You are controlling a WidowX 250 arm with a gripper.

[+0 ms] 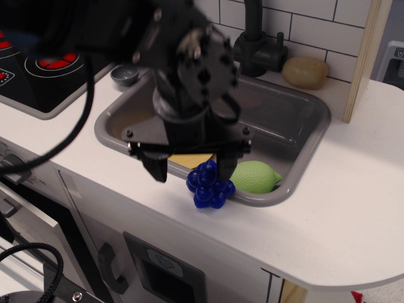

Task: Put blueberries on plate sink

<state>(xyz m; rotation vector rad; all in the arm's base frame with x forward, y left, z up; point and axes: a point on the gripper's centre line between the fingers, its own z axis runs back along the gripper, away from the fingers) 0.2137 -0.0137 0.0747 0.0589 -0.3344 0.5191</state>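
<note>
The blueberries (208,187), a glossy deep-blue cluster, sit on the front rim of the grey sink (310,148), partly on the white counter. My black gripper (190,172) is open and hangs just above and left of the cluster, its right finger (223,169) over the cluster's top and its left finger (157,168) over the counter. It holds nothing. The yellow plate (193,160) lies in the sink and is almost wholly hidden behind the gripper; only a sliver shows.
A light-green lemon-shaped toy (255,175) lies in the sink right of the berries. A black faucet (255,44) and a tan round object (305,71) stand behind the sink. A small grey bowl (124,74) and the stove (44,63) are at left. A wooden post (363,57) rises at right.
</note>
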